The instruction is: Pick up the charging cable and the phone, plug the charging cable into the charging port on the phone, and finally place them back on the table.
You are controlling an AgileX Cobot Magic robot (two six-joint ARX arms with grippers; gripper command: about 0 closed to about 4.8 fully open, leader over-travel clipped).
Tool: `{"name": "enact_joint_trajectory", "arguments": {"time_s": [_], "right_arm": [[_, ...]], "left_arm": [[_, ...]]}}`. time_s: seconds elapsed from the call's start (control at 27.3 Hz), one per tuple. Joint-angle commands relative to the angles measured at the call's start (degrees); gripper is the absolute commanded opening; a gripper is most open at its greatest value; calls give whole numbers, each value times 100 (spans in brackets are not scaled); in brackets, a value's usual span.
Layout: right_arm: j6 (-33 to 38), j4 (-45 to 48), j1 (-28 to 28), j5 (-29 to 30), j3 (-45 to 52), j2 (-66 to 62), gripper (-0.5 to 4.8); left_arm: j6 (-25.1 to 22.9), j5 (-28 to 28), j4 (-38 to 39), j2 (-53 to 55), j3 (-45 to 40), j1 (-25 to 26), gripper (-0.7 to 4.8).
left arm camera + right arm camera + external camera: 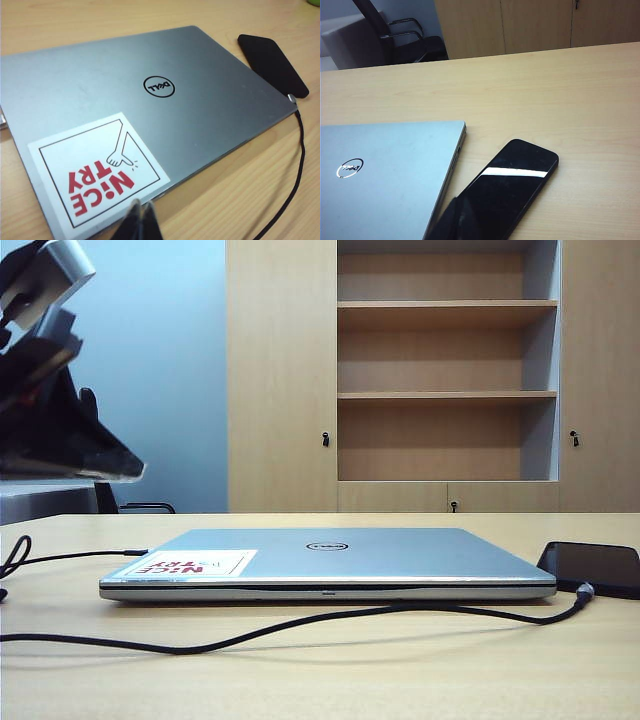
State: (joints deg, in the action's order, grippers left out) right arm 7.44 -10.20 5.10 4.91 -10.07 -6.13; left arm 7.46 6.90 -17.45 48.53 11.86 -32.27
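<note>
The phone (595,565) lies flat on the table (400,670) just right of the closed laptop. The charging cable (300,623) runs along the table in front of the laptop, and its silvery plug (583,590) sits at the phone's near end. The left wrist view shows the plug (292,98) touching the phone's (272,62) short edge. My left gripper (140,209) is nearly shut, hovering over the laptop's front corner near the sticker. My right gripper (456,210) is shut and empty above the phone's (520,185) near end. The charging port is hidden.
A silver Dell laptop (330,560) with a red-and-white sticker (97,172) lies closed mid-table. The left arm's dark body (50,410) hangs at the upper left. A wooden shelf cabinet (445,390) and a black chair (405,40) stand behind the table.
</note>
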Motion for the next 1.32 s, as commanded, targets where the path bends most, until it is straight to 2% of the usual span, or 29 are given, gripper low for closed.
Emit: {"name": "enact_joint_trajectory", "arguments": {"time_s": [0.04,0.15,0.22,0.37,0.48,0.62,0.7,0.95,1.06,1.32], "right_arm": [[-17,101,-2,-28,-15,-7,-6],[-17,101,-2,-28,-15,-7,-6],[-17,101,-2,-28,-15,-7,-6],[-17,101,-2,7,-15,-7,-6],[-17,94,-7,-28,-15,-7,-6],[-17,92,-7,-31,-13,-9,-6],[-17,94,-4,-31,-13,-7,-6],[-17,92,-4,-31,-13,-7,-6],[-17,92,-4,-31,-13,-9,-6],[-17,96,-2,-31,-15,-9,-6]], "left_arm": [[-15,13,-243,-17,-50,-4,-6],[-15,13,-275,-437,-76,4,-6],[-118,15,-275,-1128,-127,328,-6],[-186,15,-116,-2343,-267,1497,-6],[-468,15,319,-2968,-299,2354,-6],[-675,15,791,-3757,-398,3091,-6],[-684,15,929,-4107,-546,3237,-6],[-684,13,1043,-4673,-1174,3241,-6],[-713,11,1456,-4817,-1167,3241,-6],[-962,11,1449,-4817,-1167,3154,-6]]}}
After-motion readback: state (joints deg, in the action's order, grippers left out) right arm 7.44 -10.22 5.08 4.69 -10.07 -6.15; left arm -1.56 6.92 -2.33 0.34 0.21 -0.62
